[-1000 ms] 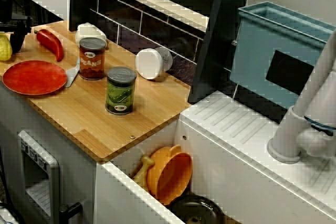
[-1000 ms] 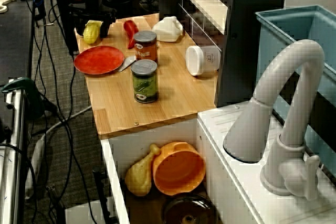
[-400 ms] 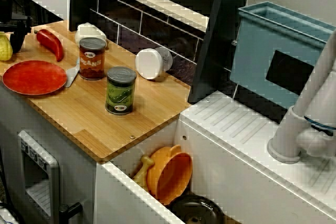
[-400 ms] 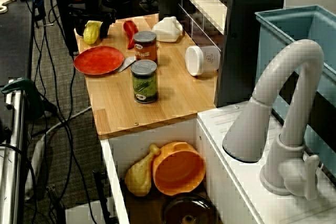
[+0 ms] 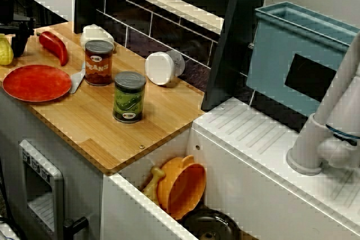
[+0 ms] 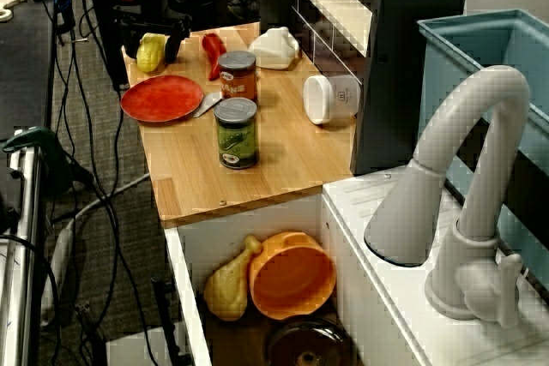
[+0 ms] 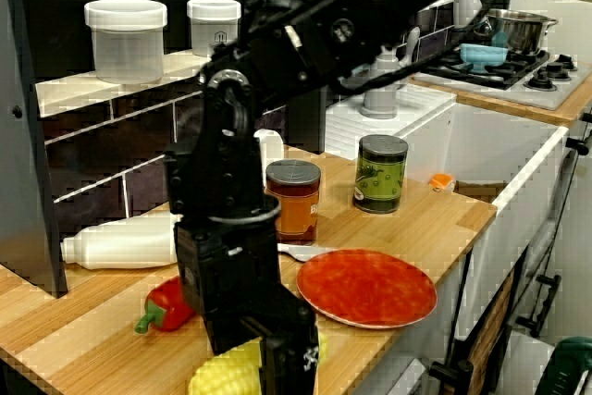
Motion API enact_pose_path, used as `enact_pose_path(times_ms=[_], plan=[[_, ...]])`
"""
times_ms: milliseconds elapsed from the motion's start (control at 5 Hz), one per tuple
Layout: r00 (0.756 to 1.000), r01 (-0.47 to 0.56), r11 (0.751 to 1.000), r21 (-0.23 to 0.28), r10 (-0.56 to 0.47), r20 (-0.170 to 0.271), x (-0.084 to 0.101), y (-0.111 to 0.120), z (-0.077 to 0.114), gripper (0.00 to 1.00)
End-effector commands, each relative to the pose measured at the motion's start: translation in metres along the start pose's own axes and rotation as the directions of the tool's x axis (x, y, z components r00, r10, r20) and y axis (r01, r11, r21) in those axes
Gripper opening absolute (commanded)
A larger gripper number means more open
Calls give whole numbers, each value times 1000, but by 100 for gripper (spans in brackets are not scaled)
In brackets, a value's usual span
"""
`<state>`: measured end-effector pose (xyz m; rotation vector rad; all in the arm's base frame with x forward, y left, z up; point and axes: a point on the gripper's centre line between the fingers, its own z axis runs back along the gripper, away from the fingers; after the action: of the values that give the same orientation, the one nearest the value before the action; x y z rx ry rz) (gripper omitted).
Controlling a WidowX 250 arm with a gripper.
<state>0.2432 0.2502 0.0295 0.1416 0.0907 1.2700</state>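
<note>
Black gripper [image 6: 152, 44] hangs straight down at the far left corner of the counter [image 6: 292, 156], its fingers [image 6: 174, 43] standing either side of a yellow corn [image 6: 150, 56] that lies on the wood. In the view past the tap the jaws straddle the corn closely, and in the view from the counter's end one finger hides part of it, so I cannot tell whether they press it or merely bracket it. A red pepper [image 6: 212, 47] lies just beside the corn, toward the wall, and a red plate [image 6: 161, 98] sits near it on the side toward the sink, at the front edge. A pale blade [image 6: 206, 106] lies between the plate and a red can [image 6: 238, 77] that stands upright. A green can [image 6: 236, 132] stands upright closer to the sink, apart from the red one. Against the wall a white bottle [image 6: 276, 47] lies flat, and a white jar [image 6: 330, 98] lies on its side farther along. Down in the sink an orange bowl [image 6: 292, 273] leans tilted with a toy drumstick [image 6: 227, 285] touching it, and a dark pot [image 6: 309, 345] sits below them. A white tap [image 6: 463, 195] and a blue bin [image 6: 480, 49] stand well apart from the gripper.
</note>
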Motion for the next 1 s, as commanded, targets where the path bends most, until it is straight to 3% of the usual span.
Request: enact_pose_path(times_ms=[0, 600, 800], plan=[[1000, 2, 1000, -1, -2, -19, 1, -12, 36, 100], [998, 17, 1000, -15, -17, -59, -3, -13, 54, 100], [998, 41, 999, -20, -42, -55, -14, -20, 54, 100]])
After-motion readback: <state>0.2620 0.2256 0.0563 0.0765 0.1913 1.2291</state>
